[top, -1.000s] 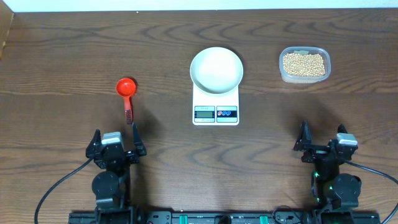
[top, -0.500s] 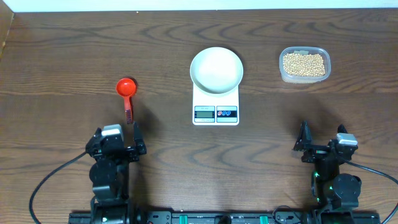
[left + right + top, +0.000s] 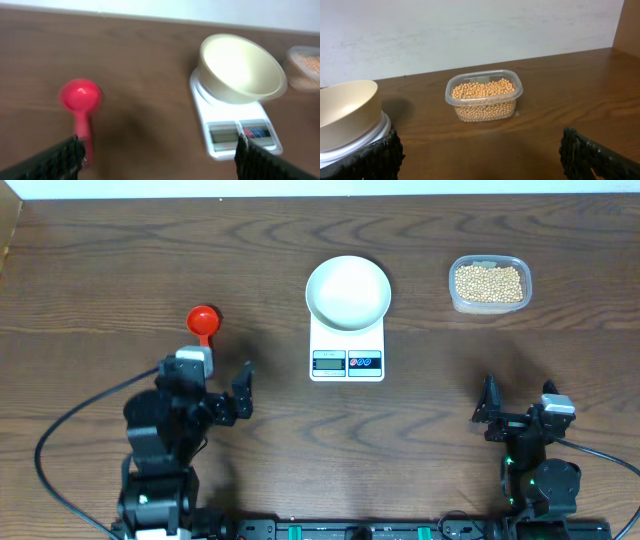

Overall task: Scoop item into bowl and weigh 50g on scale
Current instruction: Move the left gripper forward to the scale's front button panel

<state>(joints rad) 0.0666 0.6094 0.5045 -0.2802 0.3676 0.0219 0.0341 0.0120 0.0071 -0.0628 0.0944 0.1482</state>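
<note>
The white bowl point(image 3: 348, 291) sits on the white scale point(image 3: 347, 350) at the table's middle. Pale-tan beans fill a clear tub point(image 3: 489, 283) to its right. A red scoop point(image 3: 204, 320) lies left of the scale. My left gripper point(image 3: 205, 378) hovers open just in front of it, over its handle. In the left wrist view the scoop point(image 3: 80, 95) lies ahead by my left finger, with the bowl point(image 3: 240, 67) and scale point(image 3: 235, 135) to the right. My right gripper point(image 3: 518, 405) stands open near the front edge; the beans point(image 3: 484, 95) lie ahead of it, apart.
Brown wooden table, with a pale wall behind the far edge. Black cables run from both grippers, looping out beside the arms. The bowl's side point(image 3: 345, 112) shows at the left of the right wrist view.
My left arm has lifted and moved forward and slightly right, up to the scoop's handle, jaws still open. The right arm, bowl, scale and tub have not moved.
</note>
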